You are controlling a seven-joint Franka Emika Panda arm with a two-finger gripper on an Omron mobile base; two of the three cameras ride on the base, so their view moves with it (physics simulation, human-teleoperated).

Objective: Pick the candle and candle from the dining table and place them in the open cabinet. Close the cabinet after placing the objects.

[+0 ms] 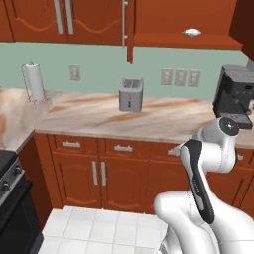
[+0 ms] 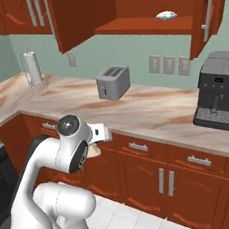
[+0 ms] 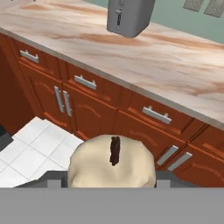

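Observation:
My gripper is shut on a pale cream candle with a dark wick, held low in front of the counter's drawers. The right base view shows the same candle peeking out under the white hand. The cabinet hangs high on the wall with its doors swung open; its shelf is well above the hand. The other candle and the dining table are out of view.
A grey-white oblong object lies on the cabinet shelf. On the marble counter stand a toaster, a paper-towel roll and a black coffee machine. A stove sits at the left.

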